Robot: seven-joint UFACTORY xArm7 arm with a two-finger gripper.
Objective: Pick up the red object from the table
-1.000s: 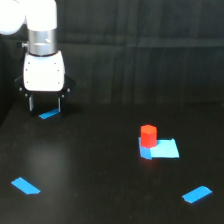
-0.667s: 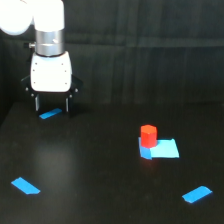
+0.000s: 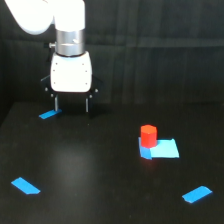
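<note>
The red object (image 3: 148,135) is a short red-orange cylinder standing upright on the black table (image 3: 100,170), at the left edge of a light-blue square patch (image 3: 161,148). My gripper (image 3: 71,106) hangs from the white arm at the back, well off to the exterior view's left of the cylinder and above the table. Its two thin dark fingers (image 3: 56,104) point down, spread apart, with nothing between them.
Blue tape strips lie on the table: one (image 3: 48,114) just beside the gripper, one (image 3: 25,185) at the front left, one (image 3: 197,194) at the front right. A black curtain (image 3: 160,50) closes the back.
The arm and gripper have shifted toward the exterior view's right, away from the back tape strip and closer to the cylinder. The cylinder has not moved.
</note>
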